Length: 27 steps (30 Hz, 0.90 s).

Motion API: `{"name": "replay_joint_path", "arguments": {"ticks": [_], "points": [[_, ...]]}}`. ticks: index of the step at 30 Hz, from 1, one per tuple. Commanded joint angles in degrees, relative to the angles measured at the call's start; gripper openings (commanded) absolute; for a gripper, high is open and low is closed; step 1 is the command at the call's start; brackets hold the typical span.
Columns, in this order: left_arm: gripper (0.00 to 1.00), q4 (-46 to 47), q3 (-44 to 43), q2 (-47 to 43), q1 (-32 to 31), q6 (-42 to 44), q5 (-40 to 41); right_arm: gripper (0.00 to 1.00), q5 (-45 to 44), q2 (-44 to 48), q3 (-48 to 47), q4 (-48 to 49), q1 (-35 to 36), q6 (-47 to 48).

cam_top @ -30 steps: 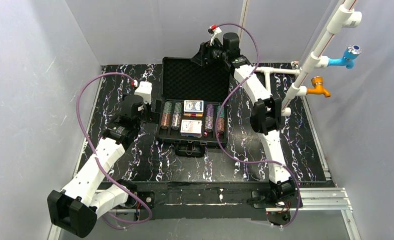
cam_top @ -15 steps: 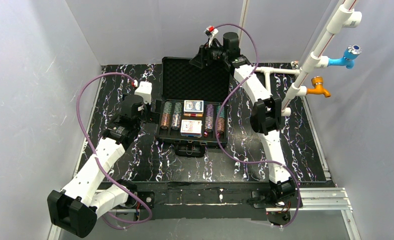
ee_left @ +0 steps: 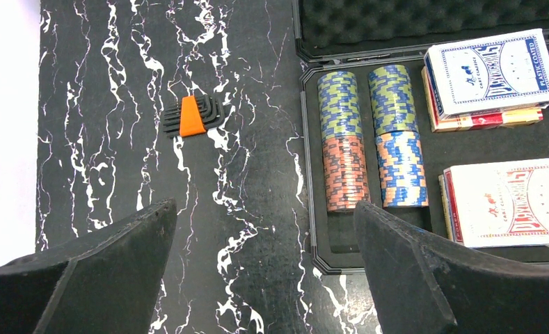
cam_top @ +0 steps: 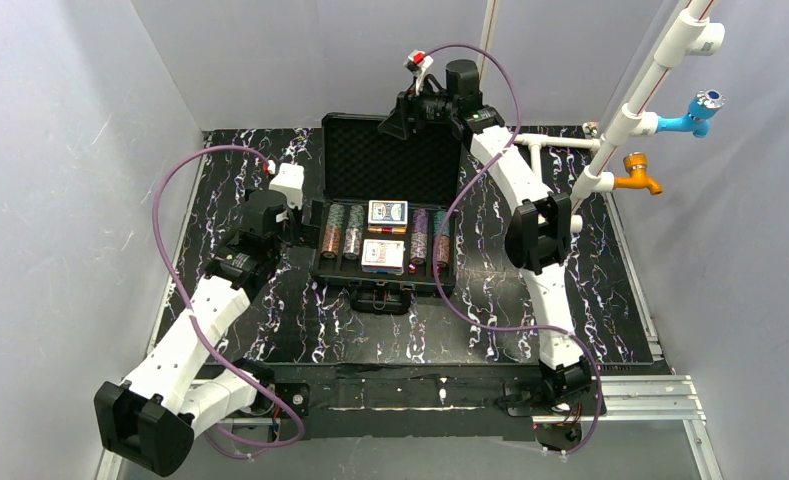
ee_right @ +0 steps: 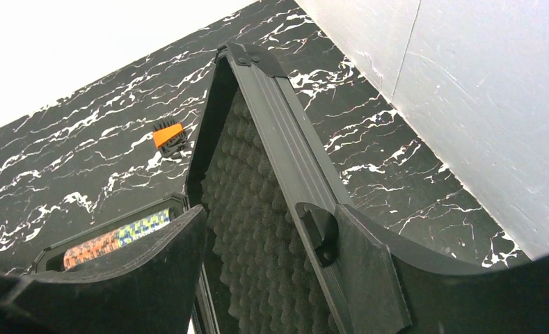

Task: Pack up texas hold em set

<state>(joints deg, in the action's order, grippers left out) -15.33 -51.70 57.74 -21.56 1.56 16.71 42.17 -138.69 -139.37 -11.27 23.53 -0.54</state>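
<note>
The black case (cam_top: 317, 245) lies open mid-table, its foam-lined lid (cam_top: 390, 160) raised at the back. The base holds stacks of multicoloured chips (cam_top: 342, 230), a blue deck (cam_top: 388, 212) and a red deck (cam_top: 383, 256). Orange discs show among the chips. My right gripper (cam_top: 402, 112) is open at the lid's top edge. In the right wrist view the gripper (ee_right: 271, 209) straddles the lid rim (ee_right: 285, 139), one finger on the foam side, the other by a latch (ee_right: 321, 233). My left gripper (ee_left: 263, 209) is open and empty over the table beside the case's left wall (ee_left: 309, 229), near the chips (ee_left: 341, 139).
A black hex-key set with an orange holder (ee_left: 191, 117) lies on the table left of the case. A white pipe rig with a blue tap (cam_top: 700, 108) and an orange tap (cam_top: 638, 175) stands at the right. White walls close in the table.
My right gripper has shifted slightly left along the lid's top edge. The left arm and the case contents have not moved.
</note>
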Motion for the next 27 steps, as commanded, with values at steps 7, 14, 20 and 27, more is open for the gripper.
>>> {"name": "replay_joint_path", "arguments": {"ticks": [7, 14, 20, 27], "points": [[0.98, -1.05, -1.38, -2.60, -0.19, 0.66, 2.04, 0.76, 0.17, 8.14, 5.53, -9.28, 4.81, 6.75], [0.98, -0.17, -0.62, -4.11, -0.15, 0.15, 7.35, 0.78, -2.27, 11.07, 8.85, -12.98, 6.84, 10.60], [0.98, 0.33, -0.13, -5.70, -0.15, 0.11, 13.54, 0.78, -2.71, 14.63, 13.89, -13.35, 7.56, 11.48], [0.98, 0.56, 0.00, -6.29, -0.11, 0.03, 15.40, 0.78, -4.07, 19.35, 19.53, -15.12, 9.43, 14.86]]}}
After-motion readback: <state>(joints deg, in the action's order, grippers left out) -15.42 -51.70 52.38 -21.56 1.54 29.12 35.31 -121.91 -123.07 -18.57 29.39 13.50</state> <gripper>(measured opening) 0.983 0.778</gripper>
